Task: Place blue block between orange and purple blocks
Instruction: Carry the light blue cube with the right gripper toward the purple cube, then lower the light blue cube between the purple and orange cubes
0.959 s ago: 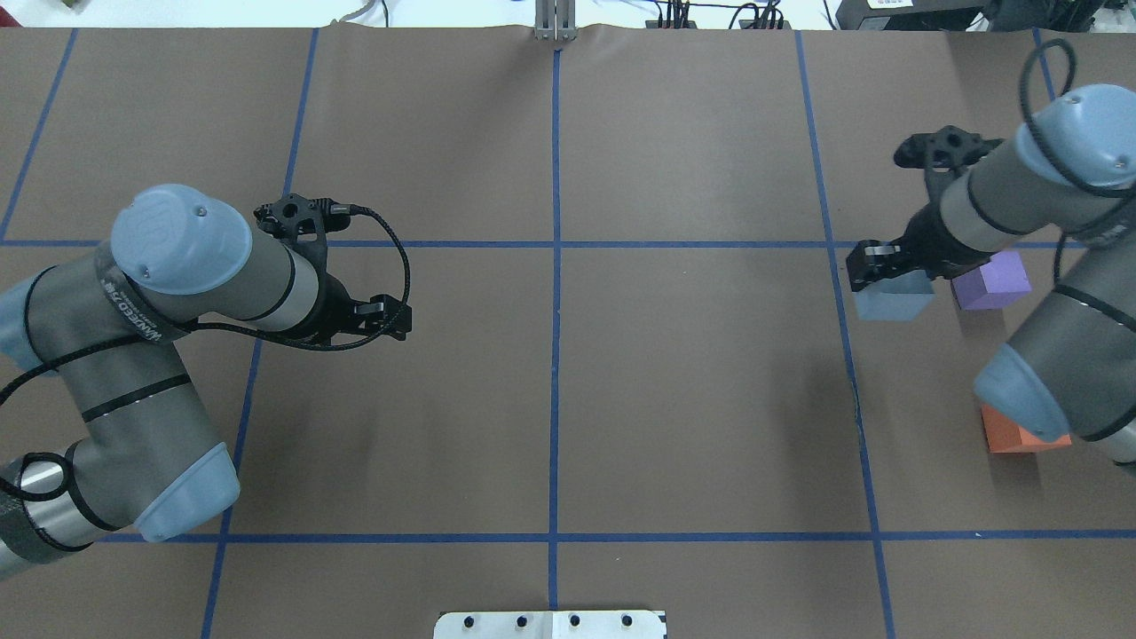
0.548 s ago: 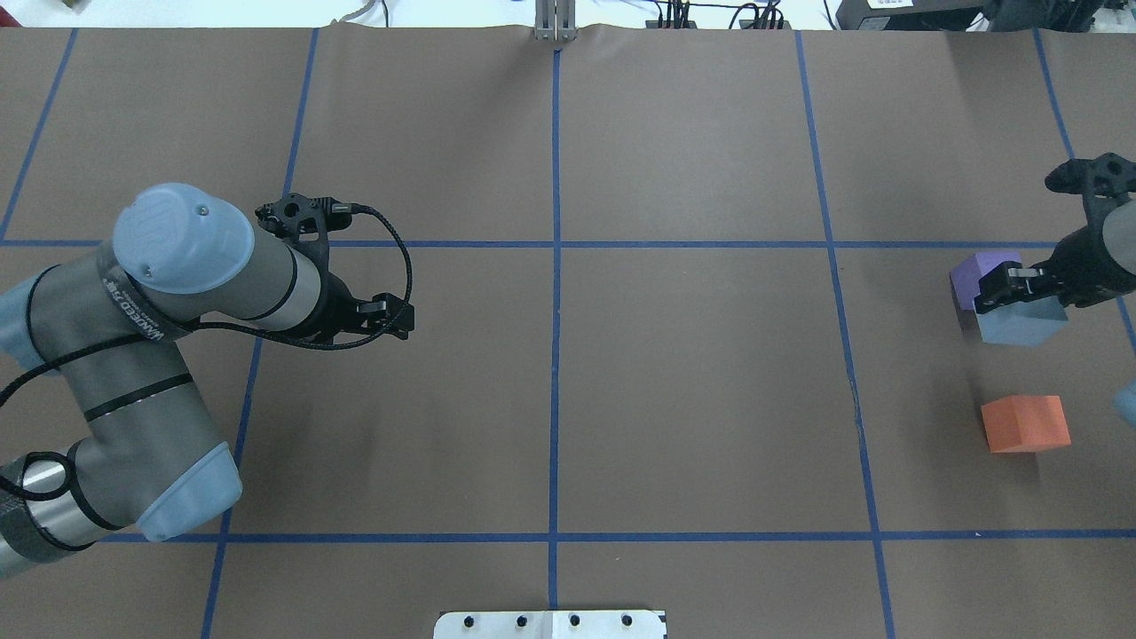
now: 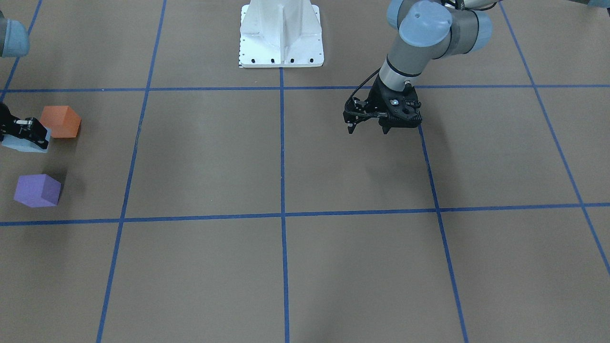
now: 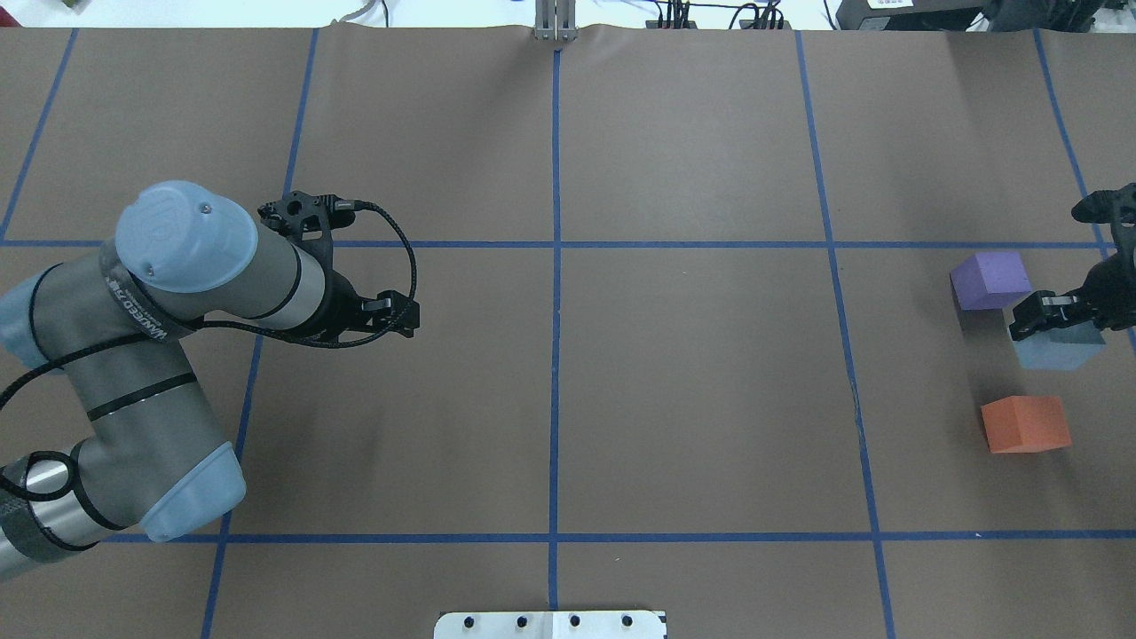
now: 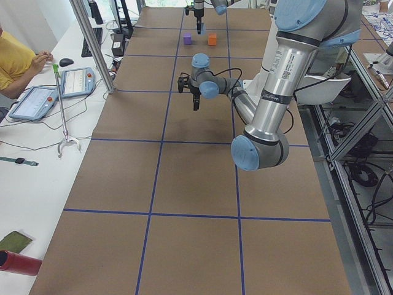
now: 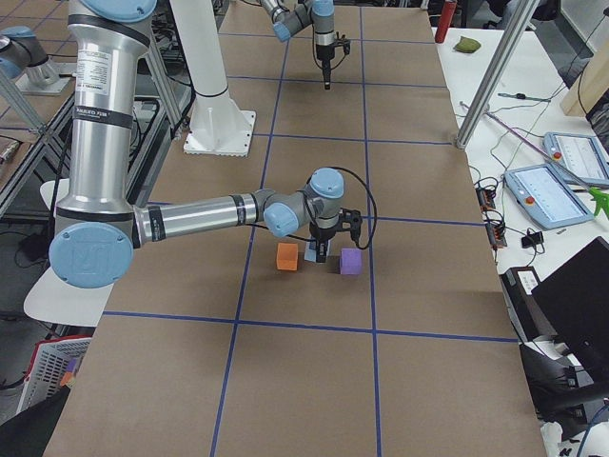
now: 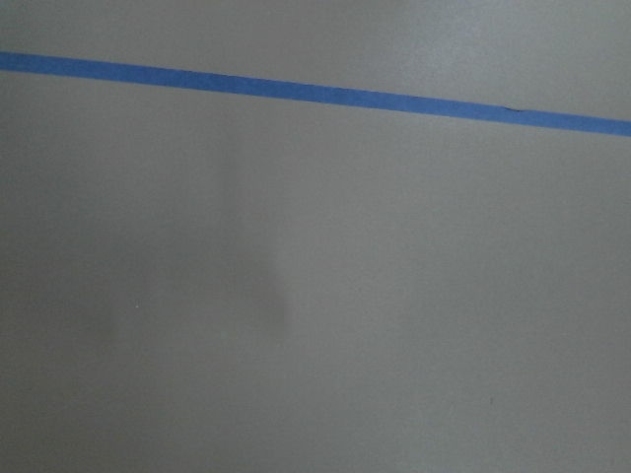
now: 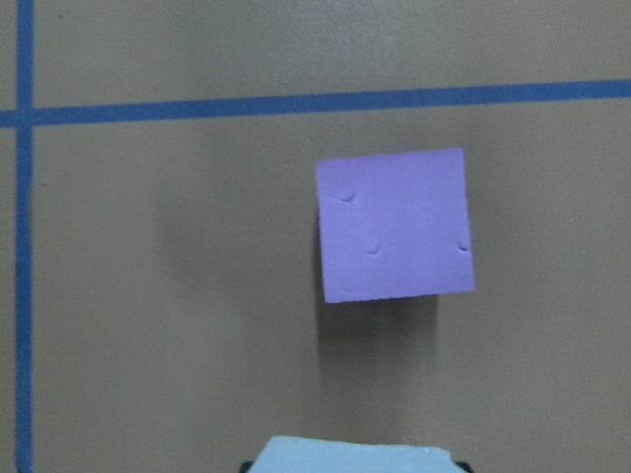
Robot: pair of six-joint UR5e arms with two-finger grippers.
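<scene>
Right jaws: pinching the blue block (image 4: 1061, 349) from above, pressed against two opposite sides.
Blue block: above the gap between the purple block (image 4: 991, 280) and the orange block (image 4: 1025, 424), touching neither; in the overhead view it sits slightly right of the line joining them.
Block height: hangs well above the desk (image 4: 692, 373), not touching it.
Right wrist view: purple block ahead, a strip of the blue block at the bottom edge.
Left jaws: spread, holding nothing, pointing down over bare desk, well apart from all three blocks.
Left wrist view: bare desk crossed by one blue tape line (image 7: 315, 94).
</scene>
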